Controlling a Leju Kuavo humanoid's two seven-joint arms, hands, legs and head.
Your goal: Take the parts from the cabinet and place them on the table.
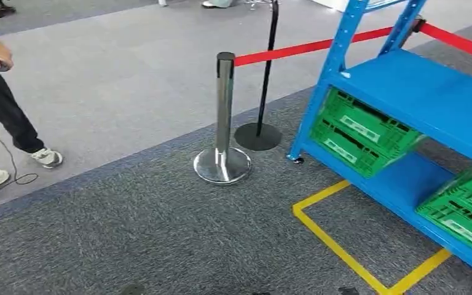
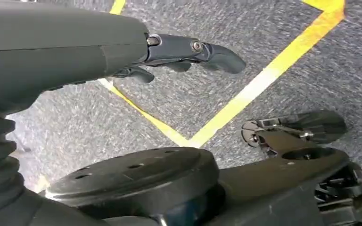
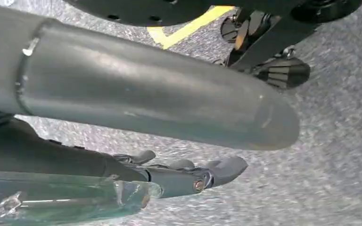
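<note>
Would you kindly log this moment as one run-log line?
left hand: empty, fingers apart | right hand: beside clear shiny thing | blue cabinet: green crates shelved

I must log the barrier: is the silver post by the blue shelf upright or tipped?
Upright. The silver post stands straight on its round base on the carpet, with the red belt attached at its top.

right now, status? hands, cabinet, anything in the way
Left hand empty, fingers apart. Right hand beside a clear shiny thing, grip unclear. Blue cabinet ahead right, green crates on it. Chrome post, person left.
</note>
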